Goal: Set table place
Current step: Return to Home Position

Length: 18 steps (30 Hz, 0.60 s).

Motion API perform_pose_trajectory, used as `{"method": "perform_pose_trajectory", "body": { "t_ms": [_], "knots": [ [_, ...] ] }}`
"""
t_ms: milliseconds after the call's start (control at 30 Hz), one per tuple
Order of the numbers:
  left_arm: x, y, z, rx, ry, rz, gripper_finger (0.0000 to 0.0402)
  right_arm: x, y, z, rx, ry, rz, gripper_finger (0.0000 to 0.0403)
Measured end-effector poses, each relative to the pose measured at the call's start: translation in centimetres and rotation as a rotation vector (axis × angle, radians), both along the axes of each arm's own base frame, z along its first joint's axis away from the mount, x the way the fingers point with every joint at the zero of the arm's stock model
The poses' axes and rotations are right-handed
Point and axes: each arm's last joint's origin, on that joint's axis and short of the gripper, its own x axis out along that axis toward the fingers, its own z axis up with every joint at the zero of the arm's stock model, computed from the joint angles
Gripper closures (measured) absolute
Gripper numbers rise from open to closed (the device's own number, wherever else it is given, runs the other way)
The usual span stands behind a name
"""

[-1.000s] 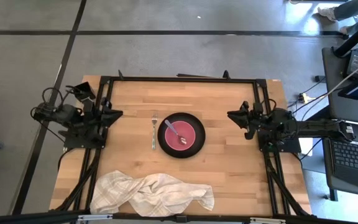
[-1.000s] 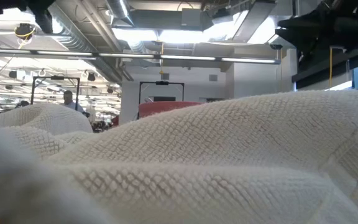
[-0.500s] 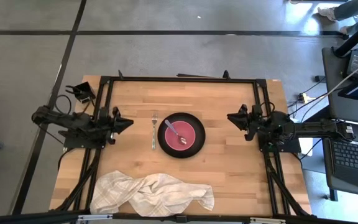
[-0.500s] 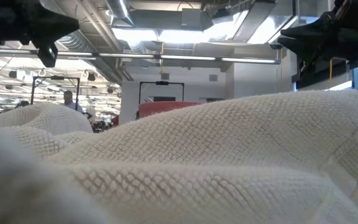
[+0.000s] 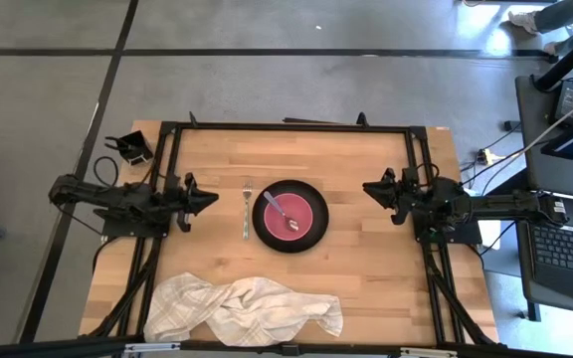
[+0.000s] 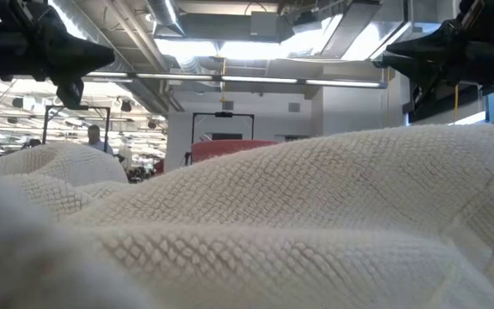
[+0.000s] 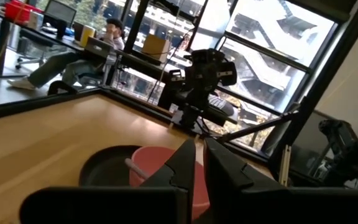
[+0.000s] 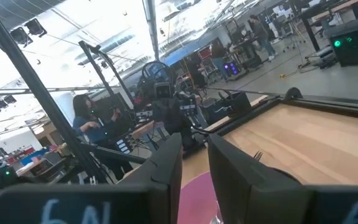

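Note:
A black plate (image 5: pixel 313 231) sits at the middle of the light-wood table (image 5: pixel 366 268). A pink bowl (image 5: pixel 301 211) stands on it. A purple-handled spoon (image 5: pixel 279 210) lies in the bowl, its handle leaning on the bowl's far-left rim. A silver fork (image 5: pixel 246 209) lies flat just left of the plate. My left gripper (image 5: pixel 210 199) hovers left of the fork, shut and empty, pointing at the plate. My right gripper (image 5: pixel 366 187) hovers right of the plate, part open and empty. The bowl also shows in the left wrist view (image 7: pixel 160 180) and the right wrist view (image 8: pixel 197 193).
A crumpled white waffle-weave towel (image 5: pixel 247 308) lies along the table's near edge and fills the low view (image 6: pixel 273 223). A small black object (image 5: pixel 132 149) sits at the far left corner. Bare wood lies at the far side and right of the plate.
My left arm has unfolded from the table's left edge, and its gripper has gone toward the fork and plate and come down into the low view. My right gripper has dropped slightly. The plate, bowl, spoon, fork and towel have stayed still.

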Motion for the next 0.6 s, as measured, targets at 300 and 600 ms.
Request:
{"method": "perform_pose_trajectory", "body": {
  "t_ms": [300,600],
  "knots": [
    [0.1,0.3,-0.2,0.03,0.028,0.016,0.0374,0.1,0.0,-0.5,0.0,0.053,0.0,0.0323],
    [0.1,0.6,-0.3,0.031,0.032,0.044,0.0374,0.2,0.0,-1.2,0.009,0.124,0.013,0.0323]
  ]
}}
